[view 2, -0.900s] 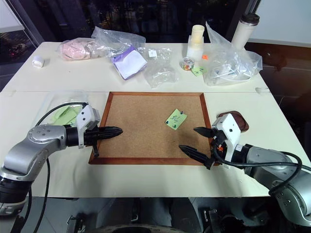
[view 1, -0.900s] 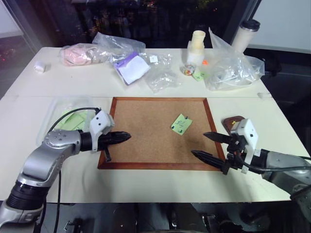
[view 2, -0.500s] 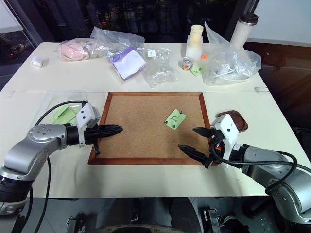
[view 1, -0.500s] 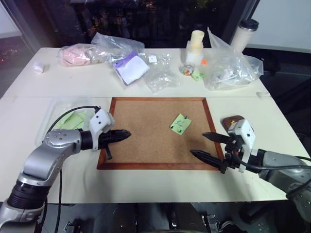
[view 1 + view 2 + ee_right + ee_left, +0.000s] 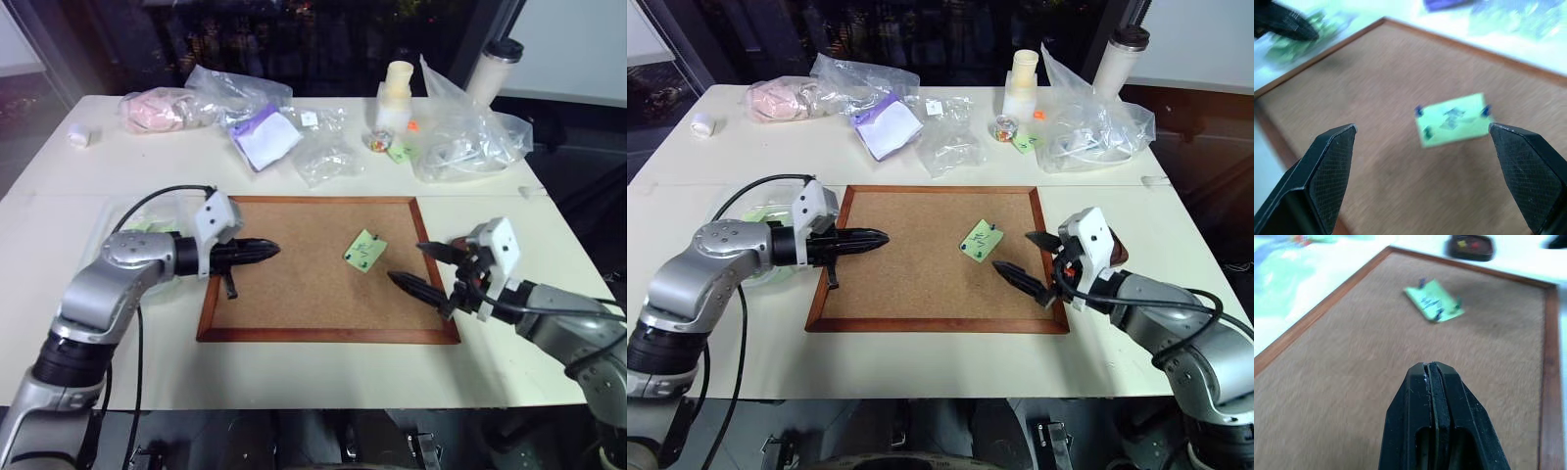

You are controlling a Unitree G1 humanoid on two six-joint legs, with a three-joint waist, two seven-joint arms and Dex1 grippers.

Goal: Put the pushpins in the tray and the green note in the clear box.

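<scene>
The left pincer (image 5: 274,250), pressed shut, has pushed rightward from the corkboard's (image 5: 294,284) left frame to above the cork. Right of centre in the head view, the green note (image 5: 365,250) sits pinned (three dark pushpins (image 5: 1419,111) at its edges), tilted, its longer side running upper-right to lower-left. The right pincer (image 5: 423,267), spread wide, has moved forward and slightly right. The tray (image 5: 1114,251) peeks behind it.

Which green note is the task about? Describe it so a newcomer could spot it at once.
Find the big wood-framed corkboard in the middle of the white table. The green note lies tilted on its right half, pinned by small dark pushpins. Unlike the pale green slips in the clear box, it sits alone on cork.
</scene>
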